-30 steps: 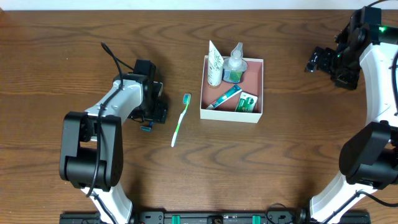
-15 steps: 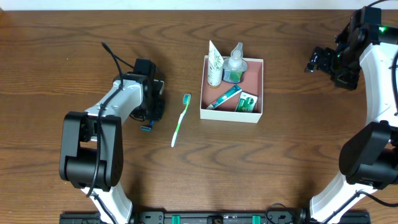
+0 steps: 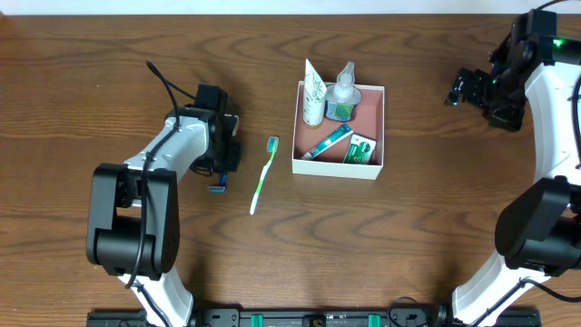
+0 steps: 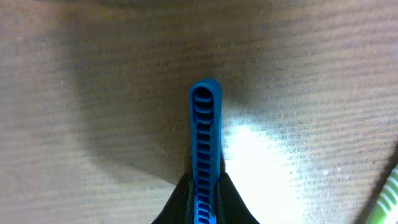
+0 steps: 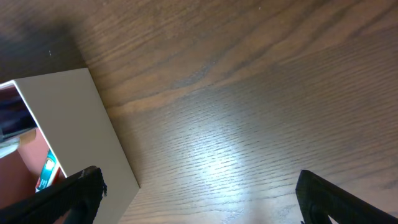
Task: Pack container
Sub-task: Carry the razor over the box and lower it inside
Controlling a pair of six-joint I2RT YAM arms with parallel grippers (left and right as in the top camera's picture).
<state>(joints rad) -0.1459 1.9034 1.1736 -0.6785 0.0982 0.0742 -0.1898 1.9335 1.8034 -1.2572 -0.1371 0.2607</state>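
As left jaws pinch a blue handle [image 4: 205, 143], right jaws gape.

Dk wood-grain table [image 3: 54, 263] w/ bright glare [image 5: 217, 163]; pale strip [image 3: 272, 5] at far edge.

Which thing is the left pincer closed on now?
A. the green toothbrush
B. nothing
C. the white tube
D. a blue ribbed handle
D: in the left wrist view the left pincer pinches the blue ribbed handle, while the toothbrush lies free on the table.
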